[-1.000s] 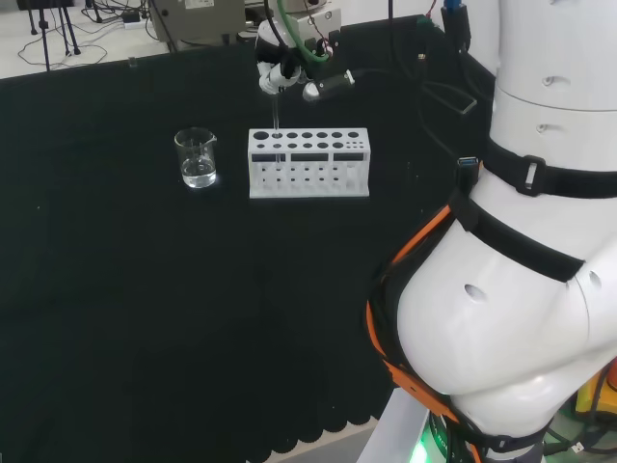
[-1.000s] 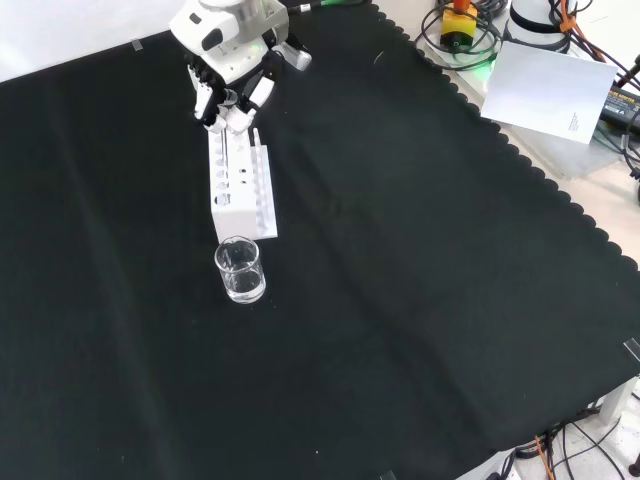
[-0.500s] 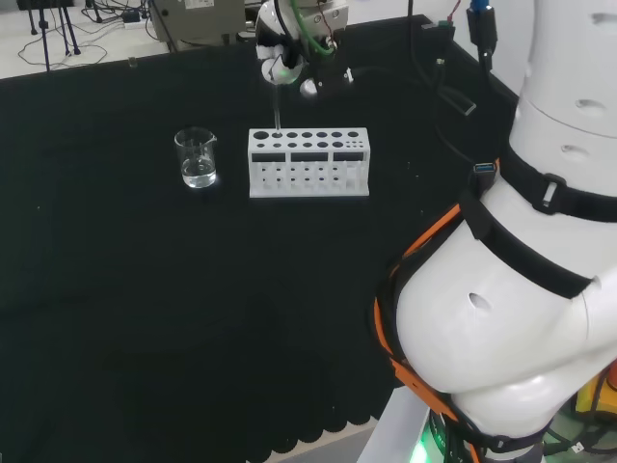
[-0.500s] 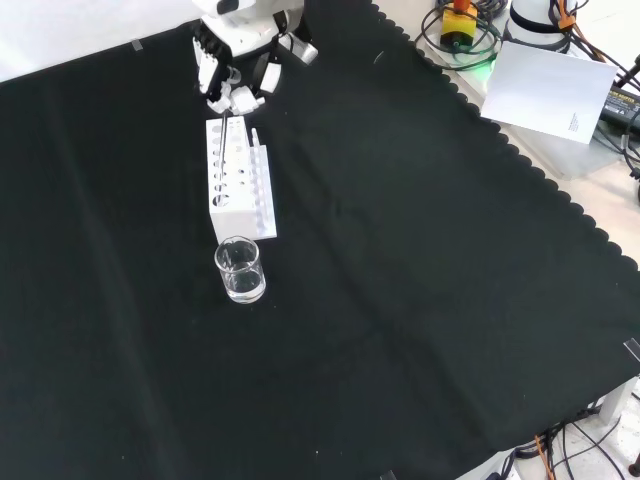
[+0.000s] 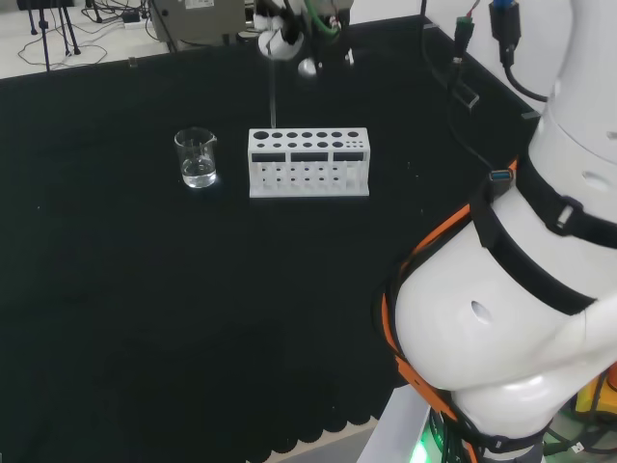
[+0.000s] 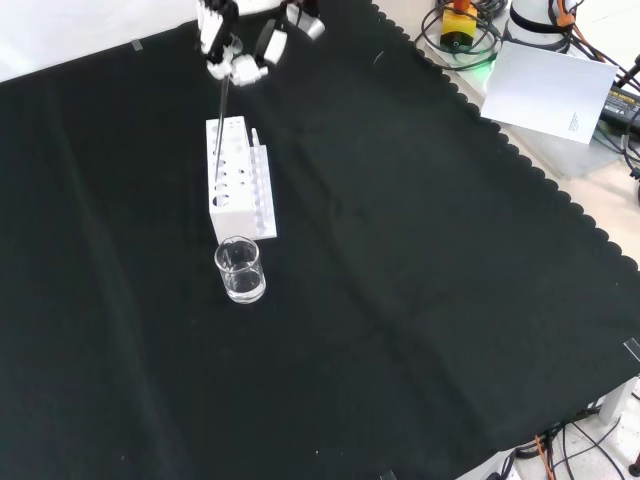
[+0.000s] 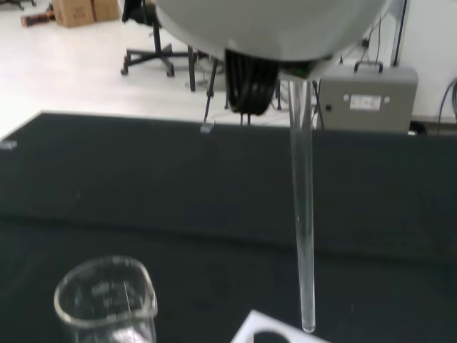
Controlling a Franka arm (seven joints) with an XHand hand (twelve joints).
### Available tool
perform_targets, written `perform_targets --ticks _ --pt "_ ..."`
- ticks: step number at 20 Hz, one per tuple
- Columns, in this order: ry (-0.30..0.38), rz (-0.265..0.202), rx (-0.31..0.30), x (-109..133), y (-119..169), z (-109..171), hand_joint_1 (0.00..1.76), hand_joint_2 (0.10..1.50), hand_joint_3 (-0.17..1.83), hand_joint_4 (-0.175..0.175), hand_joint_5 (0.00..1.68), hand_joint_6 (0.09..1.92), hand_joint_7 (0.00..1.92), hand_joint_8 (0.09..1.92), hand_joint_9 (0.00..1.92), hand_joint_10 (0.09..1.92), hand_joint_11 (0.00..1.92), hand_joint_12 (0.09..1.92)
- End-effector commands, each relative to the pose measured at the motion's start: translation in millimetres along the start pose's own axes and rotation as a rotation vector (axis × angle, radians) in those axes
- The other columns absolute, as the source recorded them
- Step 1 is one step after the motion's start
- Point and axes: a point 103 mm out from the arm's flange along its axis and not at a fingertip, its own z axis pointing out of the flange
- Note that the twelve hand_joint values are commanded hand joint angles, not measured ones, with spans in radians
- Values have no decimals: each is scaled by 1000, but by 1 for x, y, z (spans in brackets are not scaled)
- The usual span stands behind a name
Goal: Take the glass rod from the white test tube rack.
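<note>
One risk: my hand [image 6: 243, 45] pinches the glass rod [image 7: 303, 214] w/ its tip just above the white test tube rack [image 5: 308, 162] below; sideways drift could knock tip vs rack & snap it.

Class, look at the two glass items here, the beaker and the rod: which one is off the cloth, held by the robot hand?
The glass rod: it hangs upright from the robot hand above the white rack. The beaker stands on the cloth.
</note>
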Motion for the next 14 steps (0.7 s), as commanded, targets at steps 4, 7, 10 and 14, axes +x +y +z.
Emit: perform_targets --ticks 4,7,10,14 --pt "-12 -16 -50 13 -18 -51 1321 551 931 -175 1111 855 1309 987 1671 908 1603 1053" --pt "-14 -25 -55 14 -22 -55 1322 548 933 -175 1116 848 1314 979 1676 903 1602 1062" --pt "-12 -31 -58 15 -25 -58 1322 546 934 -175 1121 839 1314 982 1677 901 1602 1065" --pt "-9 -36 -58 17 -27 -60 1322 546 934 -175 1125 830 1314 983 1679 900 1601 1068"
